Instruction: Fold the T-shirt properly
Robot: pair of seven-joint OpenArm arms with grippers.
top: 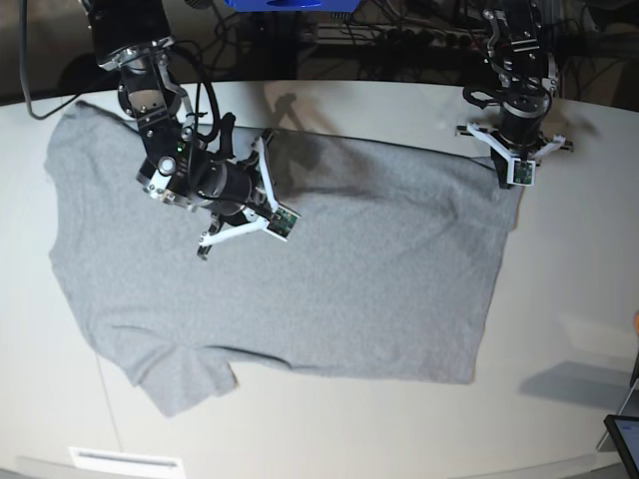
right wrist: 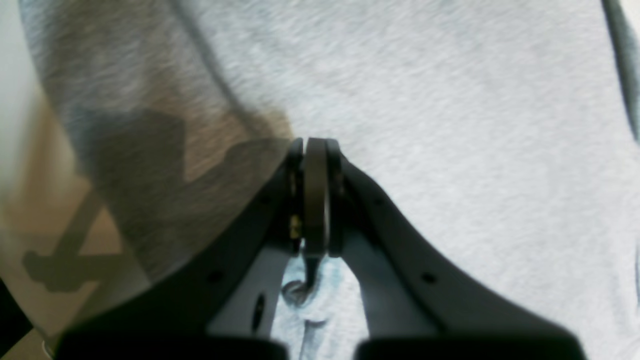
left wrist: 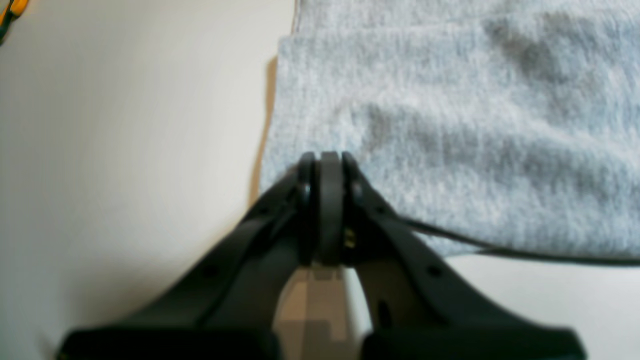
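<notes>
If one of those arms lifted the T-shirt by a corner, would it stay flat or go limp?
Probably limp: the T-shirt is soft knit lying in ripples, so it should droop and crease. It looks light for its spread. On the smooth table it would likely drag and bunch rather than slide as a sheet.

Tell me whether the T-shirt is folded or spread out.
Spread out: the T-shirt lies flat on the table, body and lower sleeve extended, plain side up.
</notes>
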